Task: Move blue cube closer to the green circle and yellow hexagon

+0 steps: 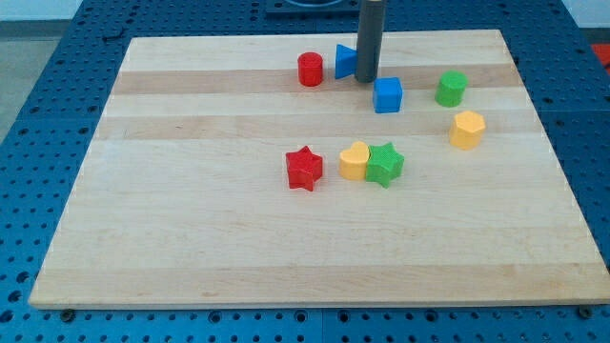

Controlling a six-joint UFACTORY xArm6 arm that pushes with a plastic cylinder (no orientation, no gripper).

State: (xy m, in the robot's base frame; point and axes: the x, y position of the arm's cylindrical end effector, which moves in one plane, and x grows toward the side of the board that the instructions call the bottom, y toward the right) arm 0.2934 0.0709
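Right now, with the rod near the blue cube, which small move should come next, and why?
Probably a short push toward the view's right. My tip sits just to the upper left of the blue cube, while the green circle and yellow hexagon lie to the cube's right.

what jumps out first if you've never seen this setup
The dark rod, coming down near the view's top, with my tip just up-left of the blue cube. Right of the cube sit the green circle and yellow hexagon; a red star stands near mid-board.
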